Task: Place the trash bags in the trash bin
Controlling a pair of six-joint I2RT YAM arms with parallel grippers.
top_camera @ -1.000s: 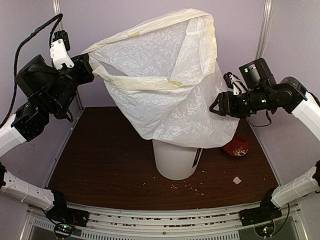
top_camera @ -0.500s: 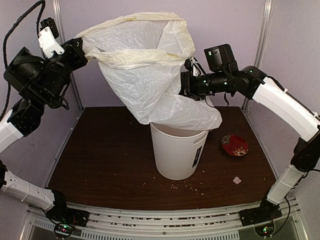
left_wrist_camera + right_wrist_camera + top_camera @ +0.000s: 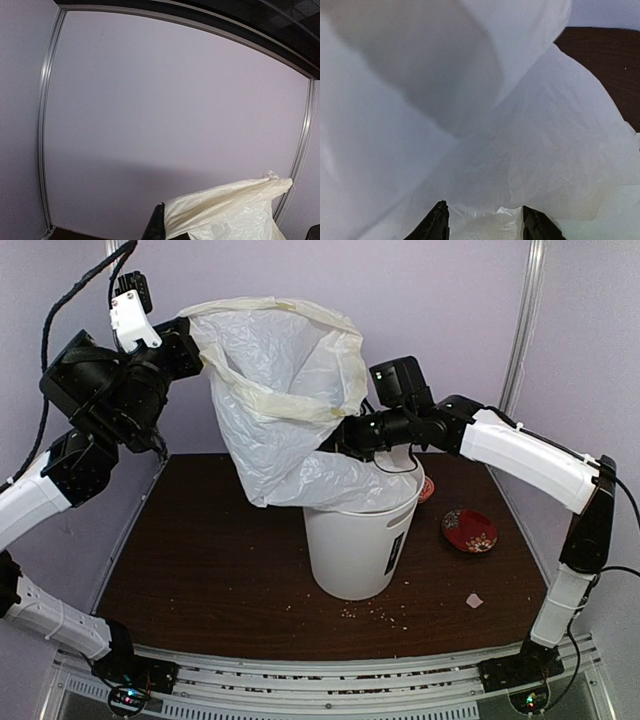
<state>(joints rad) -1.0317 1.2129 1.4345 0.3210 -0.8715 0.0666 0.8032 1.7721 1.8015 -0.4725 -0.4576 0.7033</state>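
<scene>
The trash bag (image 3: 285, 405) hangs in the air, translucent white with a cream rim, its lower end resting on the rim of the trash bin (image 3: 355, 540). The bin stands upright mid-table with a black label facing right. My left gripper (image 3: 190, 340) is shut on the bag's rim up high at the left; in the left wrist view one dark finger (image 3: 159, 225) lies against the cream plastic (image 3: 225, 210). My right gripper (image 3: 335, 440) presses into the bag's side just above the bin. In the right wrist view its jaws (image 3: 485, 220) stand apart with plastic (image 3: 485, 125) bulging between them.
A red-patterned bowl (image 3: 470, 530) sits right of the bin, and another (image 3: 427, 490) peeks out behind the bin. A small white paper scrap (image 3: 474, 600) and crumbs (image 3: 375, 613) lie on the brown table in front. Metal frame posts stand at the back corners.
My right arm has swung left into the bag, pushing it over the bin's mouth. The bag has bunched up narrower and its lower end has dropped onto the bin's rim.
</scene>
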